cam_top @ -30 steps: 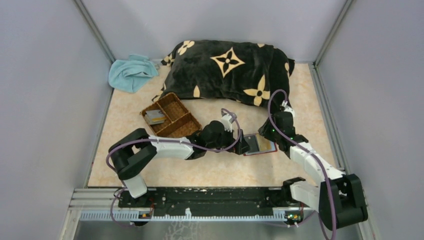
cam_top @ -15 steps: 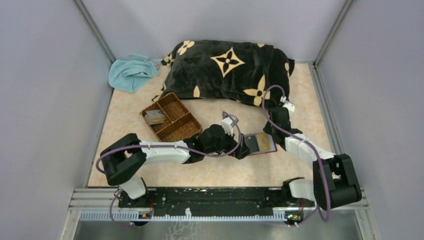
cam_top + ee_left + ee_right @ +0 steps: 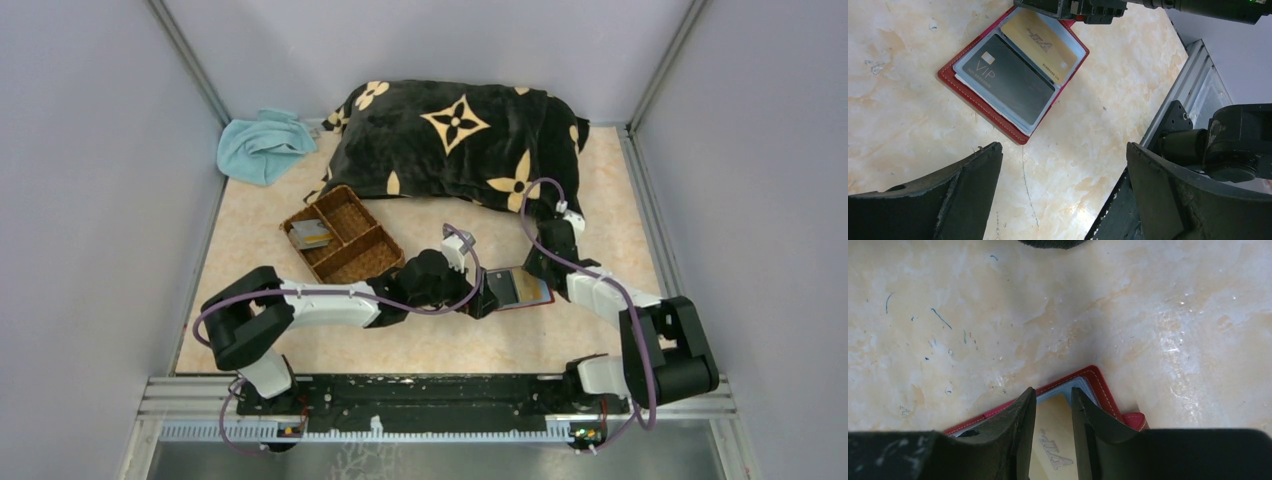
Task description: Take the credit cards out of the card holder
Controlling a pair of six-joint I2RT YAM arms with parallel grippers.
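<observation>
Atop the card holder (image 3: 948, 74), my right gripper (image 3: 1052, 392) has just closed in on the gold card (image 3: 1040, 45), grip unclear, left gripper (image 3: 1063, 150) gaping: extraction's starting.

Marbled beige tabletop (image 3: 600, 190), plain grey walls (image 3: 90, 180)

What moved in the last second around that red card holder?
The right arm folded up, its elbow swinging inward, while the right tool stayed at the red card holder's edge. The left arm's elbow slid left; the open left tool stayed beside the holder. Nothing was picked up: the black card and gold card remain inside, and the holder barely shifted.
</observation>
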